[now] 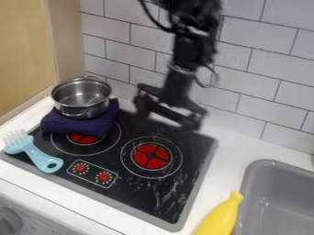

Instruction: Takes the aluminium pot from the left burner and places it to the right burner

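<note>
One empty pot (81, 98) on purple cloth (80, 125)

Saw a white counter (236, 142), running from 9 o'clock down and round to 3 o'clock in the view. Found a grey-edged black cooktop (131, 190) on it, spreading from the centre toward 7 o'clock. Noted a bunched purple cloth (76, 125) at 9 o'clock, partly over the cooktop, and a pale blue brush (36, 153) at 8, lying across its edge. Saw a yellow object (221, 215) at 5, just beside a recessed grey sink (279, 197) at 4.
</note>
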